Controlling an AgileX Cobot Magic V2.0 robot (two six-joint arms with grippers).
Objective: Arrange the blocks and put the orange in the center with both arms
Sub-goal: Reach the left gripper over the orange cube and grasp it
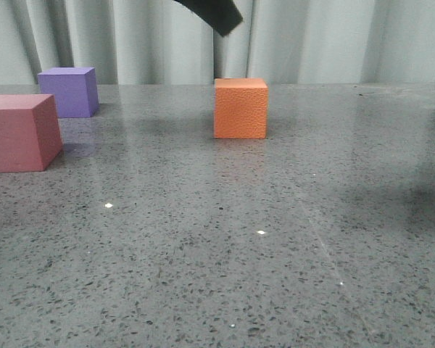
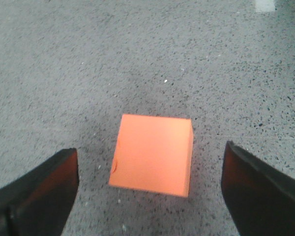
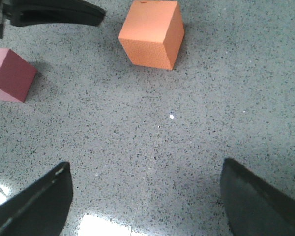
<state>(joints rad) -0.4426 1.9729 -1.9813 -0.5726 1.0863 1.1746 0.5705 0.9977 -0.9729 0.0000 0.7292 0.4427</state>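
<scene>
The orange (image 1: pixel 241 109) stands on the table at mid-depth, alone. The purple block (image 1: pixel 69 91) is at the far left, and the pink block (image 1: pixel 18 133) sits just in front of it at the left edge. A black part of my left arm (image 1: pixel 210 13) shows above the orange. In the left wrist view my left gripper (image 2: pixel 151 167) is open, and the orange (image 2: pixel 152 155) lies below, between the fingers (image 2: pixel 44 196), with a gap on each side. My right gripper (image 3: pixel 145 172) is open over bare table, with the orange (image 3: pixel 152 34) and pink block (image 3: pixel 10 73) beyond it.
The speckled grey tabletop (image 1: pixel 275 239) stretches wide to the front and right. A pale curtain (image 1: pixel 333 36) hangs behind the table's far edge. A dark finger of the left arm (image 3: pixel 54 14) shows in the right wrist view, near the pink block.
</scene>
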